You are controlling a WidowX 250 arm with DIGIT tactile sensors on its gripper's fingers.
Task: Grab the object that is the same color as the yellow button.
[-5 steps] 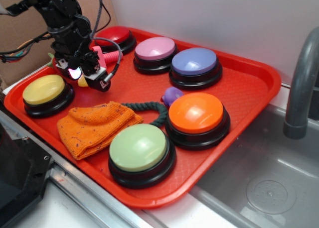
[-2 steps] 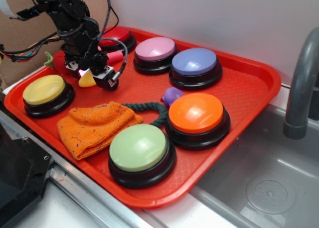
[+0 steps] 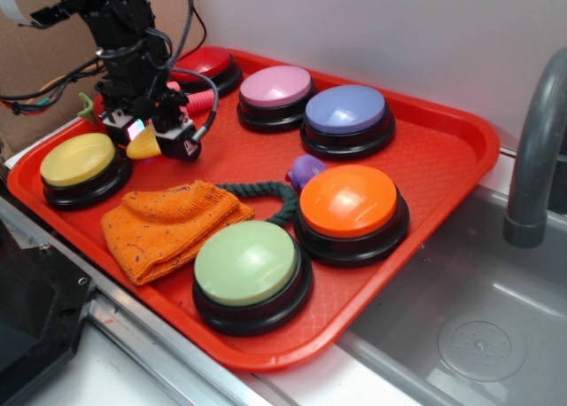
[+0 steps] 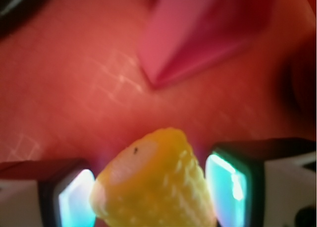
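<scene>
The object, a small yellow ridged cone (image 3: 144, 146), sits between the fingers of my gripper (image 3: 149, 140) at the tray's back left, just right of the yellow button (image 3: 78, 160). The wrist view shows the cone (image 4: 153, 187) filling the gap between the two glowing pads (image 4: 74, 202), touching both, with my gripper (image 4: 151, 197) shut on it. Whether the cone is clear of the tray floor does not show.
On the red tray (image 3: 434, 158) stand red (image 3: 202, 62), pink (image 3: 276, 87), purple (image 3: 345, 112), orange (image 3: 348, 202) and light green (image 3: 246, 264) buttons. An orange cloth (image 3: 168, 224), a rope and a small purple toy (image 3: 307, 169) lie mid-tray. A pink toy (image 4: 198, 33) lies behind the gripper. A faucet (image 3: 536, 149) stands right.
The gripper shifted slightly right, then back left toward the yellow button, and closed on the yellow cone.
</scene>
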